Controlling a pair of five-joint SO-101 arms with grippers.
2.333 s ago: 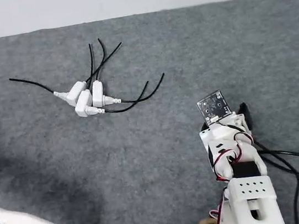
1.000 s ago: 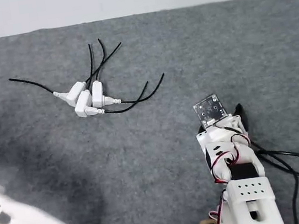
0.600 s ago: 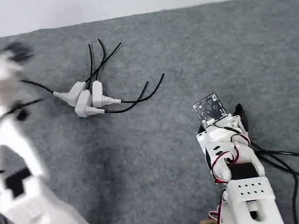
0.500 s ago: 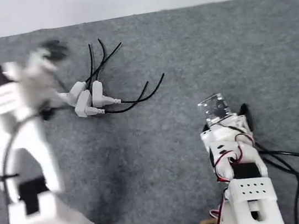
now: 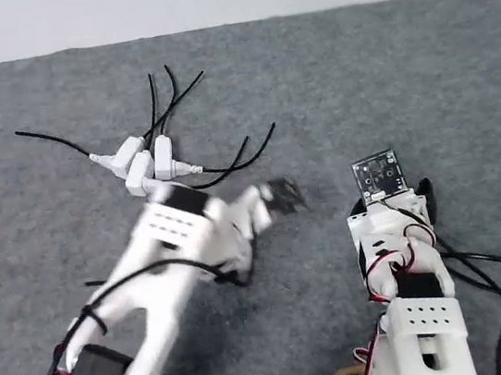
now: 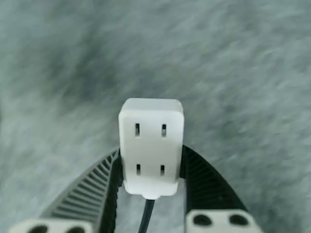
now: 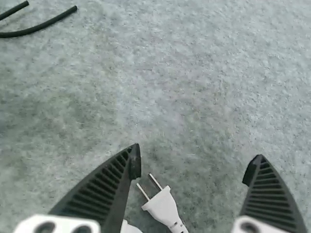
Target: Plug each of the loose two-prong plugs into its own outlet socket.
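— What did your left pincer point(image 6: 151, 158) hold?
— It was clamped on a white outlet socket point(image 6: 151, 138). The slots faced the camera, a black cord point(image 6: 146, 218) left its back end, and the grey counter point(image 6: 243, 58) was behind it.
— And the right one?
— My right pincer point(image 7: 194, 158) stood wide apart. A white two-prong plug point(image 7: 164, 209) lay on the counter between its fingers, close to one of them. The other white connectors point(image 5: 146, 160) lay together farther back.
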